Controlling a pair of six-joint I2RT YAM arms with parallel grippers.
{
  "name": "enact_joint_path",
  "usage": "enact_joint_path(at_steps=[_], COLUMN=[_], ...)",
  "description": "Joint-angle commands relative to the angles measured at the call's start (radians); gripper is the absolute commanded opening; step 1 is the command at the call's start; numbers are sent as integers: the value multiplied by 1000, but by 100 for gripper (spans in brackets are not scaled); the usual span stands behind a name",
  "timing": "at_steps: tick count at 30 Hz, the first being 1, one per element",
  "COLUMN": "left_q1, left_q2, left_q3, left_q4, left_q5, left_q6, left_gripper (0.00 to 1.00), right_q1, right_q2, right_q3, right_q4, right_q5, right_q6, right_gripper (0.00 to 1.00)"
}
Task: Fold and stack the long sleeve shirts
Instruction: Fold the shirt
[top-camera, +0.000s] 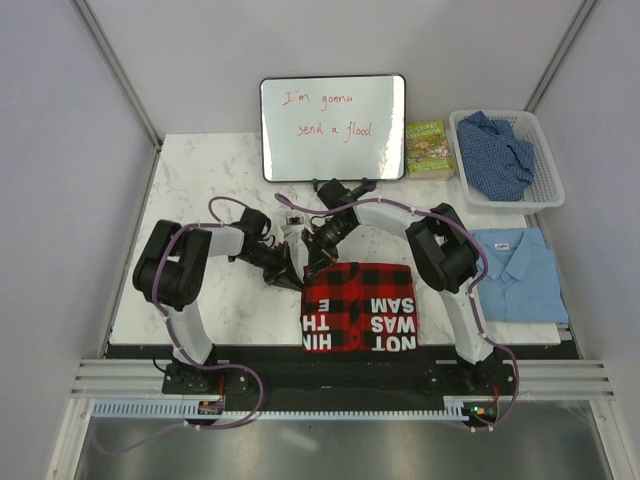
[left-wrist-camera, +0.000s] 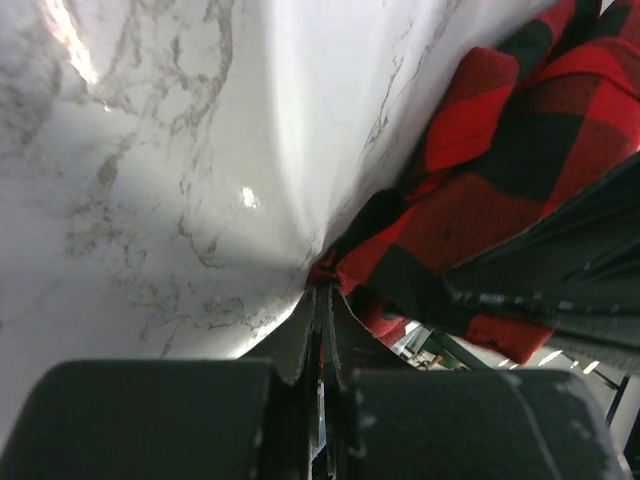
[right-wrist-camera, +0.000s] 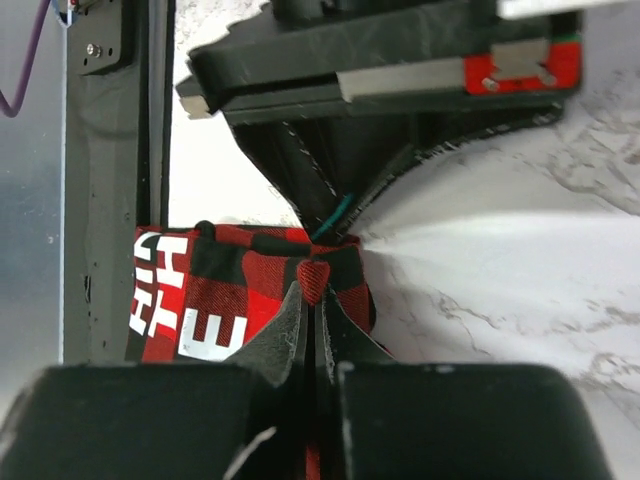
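Pinching flannel (top-camera: 360, 308) corner w/ left gripper (top-camera: 297, 278), right gripper (top-camera: 313, 263). Blue shirt (top-camera: 515, 272) rt of flannel looks folded; speckled shirt (top-camera: 497, 152) in basket (top-camera: 546, 200) unfolded; nothing stacked.

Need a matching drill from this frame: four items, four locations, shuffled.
Items
1. checked flannel
2. light blue shirt
3. speckled blue shirt
4. book

Locations
A. in the white basket
B. beside the whiteboard
C. pinched by left pincer and right pincer
D. flat at the right edge of the table

Pairs: 1-C, 2-D, 3-A, 4-B
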Motion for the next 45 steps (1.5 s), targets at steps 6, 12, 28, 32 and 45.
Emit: enact_joint_path(at_steps=[6,12,28,32,45], left_q1=[-4,2,275,282,321], left_q2=[39,36,-237,-222,-309], left_q3=[26,31,25,39,60], left_q4=[1,-9,-95,-34,73], left_q5=[-53,-59,10,24,72], left_q6=[39,47,96,73,32], left_gripper=[2,2,50,64,99], right_q1=[50,60,-27,-33,-59], right_q2=[-7,20,-290,-485,-280], right_q3=[76,95,-36,-245,-375], right_q4=[10,19,81,11,-200], right_q5=[-85,-55,245,397,718], right_q6=[-19,-22,232,187,-146], right_gripper=[0,0,75,72,25])
